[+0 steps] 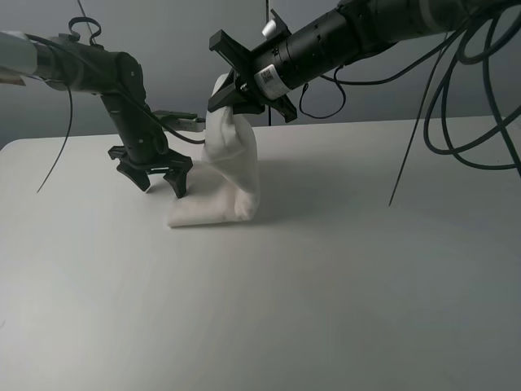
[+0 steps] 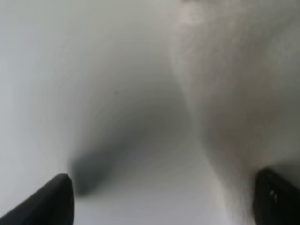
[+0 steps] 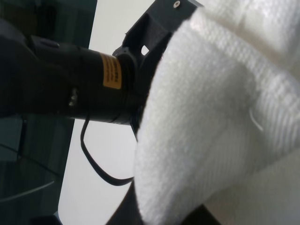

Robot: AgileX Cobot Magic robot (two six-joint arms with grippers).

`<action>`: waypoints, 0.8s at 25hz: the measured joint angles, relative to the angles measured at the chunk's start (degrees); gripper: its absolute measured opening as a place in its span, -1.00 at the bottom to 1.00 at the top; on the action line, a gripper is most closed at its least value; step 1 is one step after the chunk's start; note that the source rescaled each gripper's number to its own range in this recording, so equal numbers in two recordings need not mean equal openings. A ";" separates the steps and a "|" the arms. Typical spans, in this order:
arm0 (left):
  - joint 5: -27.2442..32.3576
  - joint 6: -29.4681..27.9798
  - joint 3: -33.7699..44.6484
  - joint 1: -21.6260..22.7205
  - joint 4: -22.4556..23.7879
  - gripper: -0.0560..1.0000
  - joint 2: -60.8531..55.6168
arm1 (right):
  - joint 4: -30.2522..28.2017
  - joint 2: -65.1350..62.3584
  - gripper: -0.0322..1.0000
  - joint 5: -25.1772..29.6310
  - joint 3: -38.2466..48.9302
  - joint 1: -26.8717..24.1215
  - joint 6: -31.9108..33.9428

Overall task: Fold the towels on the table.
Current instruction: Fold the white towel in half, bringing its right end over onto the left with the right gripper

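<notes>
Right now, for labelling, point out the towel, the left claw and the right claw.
towel (image 1: 238, 175), exterior high view, hanging middle fold.
left claw (image 1: 163, 187), exterior high view, between its open fingertips.
right claw (image 1: 242, 104), exterior high view, between its fingertips.

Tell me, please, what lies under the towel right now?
Only the table shows beneath the towel, whose lower end rests on it while the right gripper holds the top up. Anything under that resting fold is covered.

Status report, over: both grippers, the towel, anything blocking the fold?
Left gripper open, low beside towel. Right gripper shut on towel, one end lifted, other end on table. No obstacle seen.
</notes>
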 joint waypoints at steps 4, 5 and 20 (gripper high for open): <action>5.48 0.77 -4.94 0.00 -0.20 0.99 0.27 | -0.21 0.00 -0.91 0.00 -0.09 0.00 0.00; 6.30 1.04 -5.96 0.00 -0.20 0.99 0.27 | -0.41 0.00 -0.91 0.00 -0.09 0.00 0.00; 9.53 3.56 -15.36 0.61 -3.56 0.99 -10.39 | -1.75 0.00 -0.91 0.22 -0.37 0.00 0.50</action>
